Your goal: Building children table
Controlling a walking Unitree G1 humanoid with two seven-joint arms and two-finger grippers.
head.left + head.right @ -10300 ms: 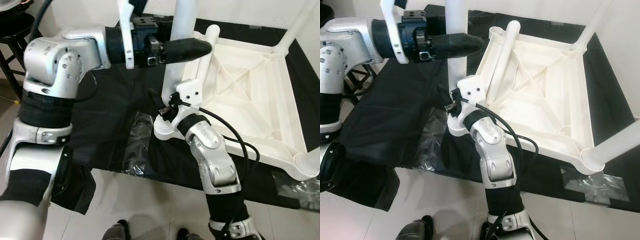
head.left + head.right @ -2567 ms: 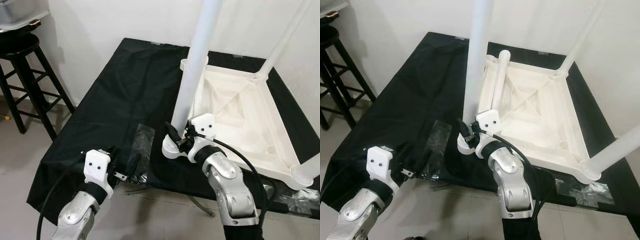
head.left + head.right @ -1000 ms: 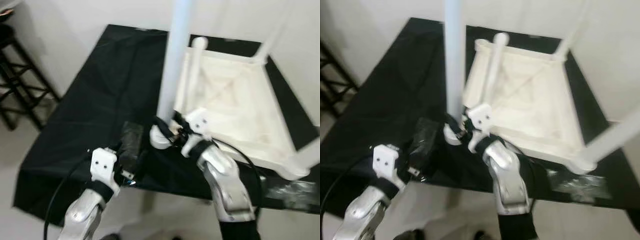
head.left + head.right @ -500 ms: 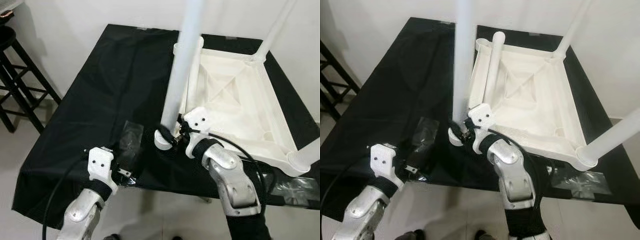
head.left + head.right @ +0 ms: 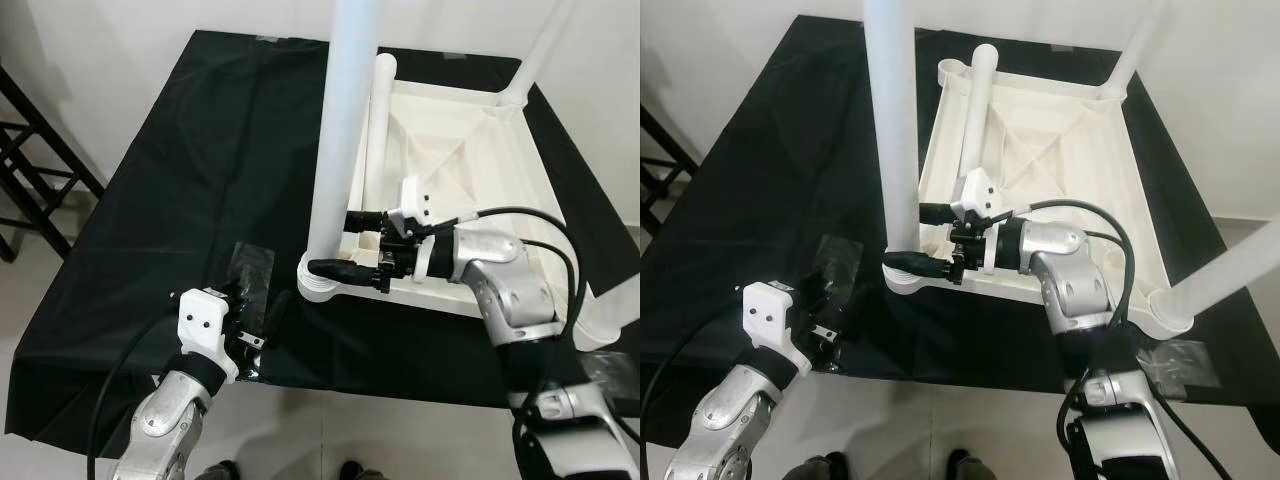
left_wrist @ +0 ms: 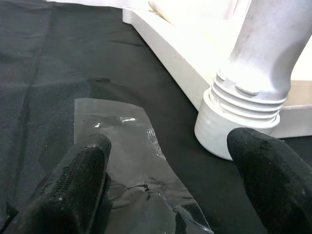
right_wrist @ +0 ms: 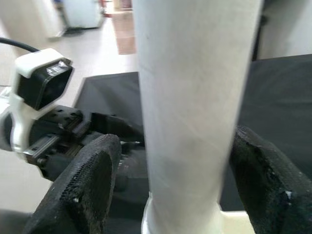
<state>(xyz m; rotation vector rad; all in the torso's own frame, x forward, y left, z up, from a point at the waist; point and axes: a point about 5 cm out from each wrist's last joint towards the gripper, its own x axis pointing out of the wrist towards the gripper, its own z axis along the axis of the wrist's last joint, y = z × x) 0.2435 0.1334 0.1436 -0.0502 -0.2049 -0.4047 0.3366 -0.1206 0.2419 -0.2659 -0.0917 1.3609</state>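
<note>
Now the right gripper (image 5: pixel 345 243) spreads around the smooth, stiff white leg (image 5: pixel 338 150); hold low, near its socket (image 5: pixel 322 286).

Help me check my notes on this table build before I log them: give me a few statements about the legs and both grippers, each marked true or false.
1. The white table top lies upside down on the black cloth. True.
2. The right gripper has its fingers on either side of the upright leg. True.
3. The left gripper is shut on that leg. False: it is open, low over the clear plastic wrap, apart from the leg.
4. One loose leg lies inside the table top. True.
5. No legs stand in the far corners. False: one stands in the far right corner.
</note>
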